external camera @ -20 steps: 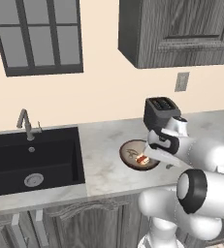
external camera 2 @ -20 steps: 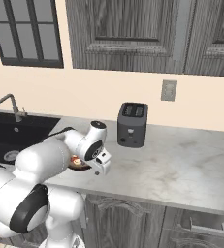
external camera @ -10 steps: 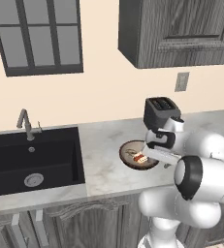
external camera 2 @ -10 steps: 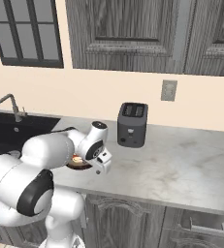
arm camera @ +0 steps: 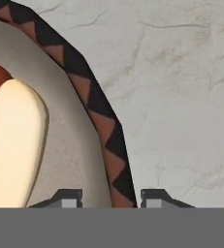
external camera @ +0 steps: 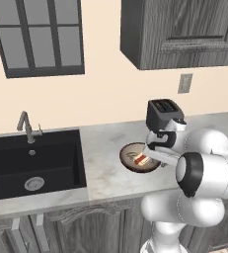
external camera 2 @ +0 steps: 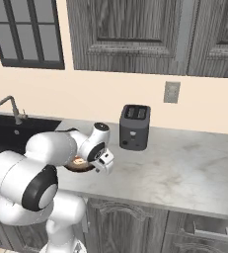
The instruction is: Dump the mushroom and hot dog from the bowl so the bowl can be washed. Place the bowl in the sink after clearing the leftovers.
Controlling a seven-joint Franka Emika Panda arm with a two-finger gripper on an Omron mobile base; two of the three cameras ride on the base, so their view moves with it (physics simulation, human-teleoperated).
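Note:
The bowl point(external camera: 130, 149) rests on the marble counter right of the sink point(external camera: 56, 158). It has a dark zigzag rim point(arm camera: 101, 121) and a tan inside. In it lies the hot dog point(external camera: 141, 159), whose pale bun point(arm camera: 14, 140) and red sausage fill the left of the hand view. A small dull shape beside it looks like the mushroom point(external camera: 131, 156). My gripper point(external camera: 157, 159) reaches down at the bowl's right edge. Its tips point(arm camera: 111, 198) stand one inside and one outside the rim. From the right base view the arm covers most of the bowl point(external camera 2: 78, 165).
A dark toaster point(external camera: 162, 113) stands against the wall just behind the bowl. A grey faucet point(external camera: 25, 126) rises at the sink's back edge. Bare marble counter point(external camera 2: 184, 163) stretches to the right of the toaster point(external camera 2: 135, 127).
The jaws have closed in on the bowl's rim from wide open. The arm has moved, but the bowl has hardly moved.

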